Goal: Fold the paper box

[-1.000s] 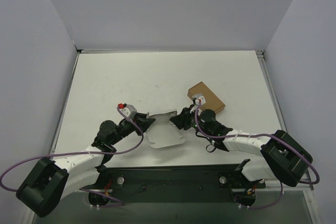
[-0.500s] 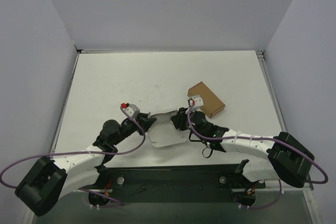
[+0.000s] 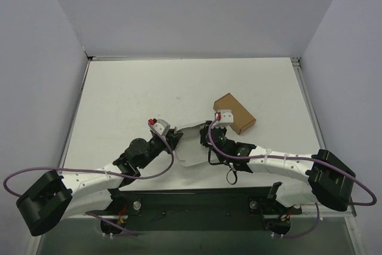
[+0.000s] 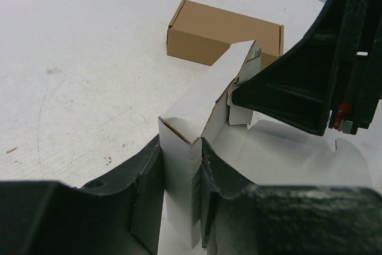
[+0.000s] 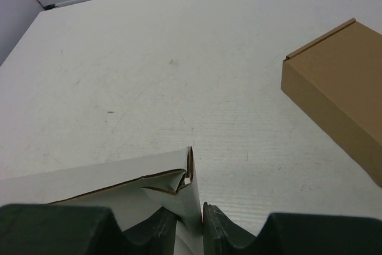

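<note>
Top external: half-hidden paper box (image 3: 191,150)

Counted items: one thin, white-grey, partly folded card paper box (image 3: 191,152), held up just left of and nearer the arm bases than one small closed brown cardboard box (image 3: 234,113) on one white table (image 3: 131,88). Two black two-finger grippers, the left gripper (image 3: 174,138) and the right gripper (image 3: 205,135), sit left of the brown cardboard box. Two purple cables (image 3: 286,157) are present, one per arm.
</note>
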You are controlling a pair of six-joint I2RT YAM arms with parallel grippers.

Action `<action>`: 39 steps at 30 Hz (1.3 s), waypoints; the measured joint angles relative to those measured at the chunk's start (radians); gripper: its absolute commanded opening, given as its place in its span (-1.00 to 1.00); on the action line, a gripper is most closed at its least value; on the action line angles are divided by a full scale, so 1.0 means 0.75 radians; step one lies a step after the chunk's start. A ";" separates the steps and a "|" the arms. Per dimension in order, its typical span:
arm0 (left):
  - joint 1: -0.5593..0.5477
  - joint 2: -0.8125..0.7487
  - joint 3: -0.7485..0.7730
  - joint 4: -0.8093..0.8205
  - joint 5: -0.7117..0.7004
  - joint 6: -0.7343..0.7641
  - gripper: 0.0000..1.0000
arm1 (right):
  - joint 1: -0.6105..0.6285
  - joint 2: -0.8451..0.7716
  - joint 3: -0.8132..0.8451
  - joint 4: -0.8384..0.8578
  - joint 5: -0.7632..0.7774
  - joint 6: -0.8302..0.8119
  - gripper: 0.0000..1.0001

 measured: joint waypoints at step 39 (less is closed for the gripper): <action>-0.019 0.249 0.150 -0.117 -0.172 -0.136 -1.00 | -0.195 -0.011 -0.050 -0.021 -0.204 0.049 -0.54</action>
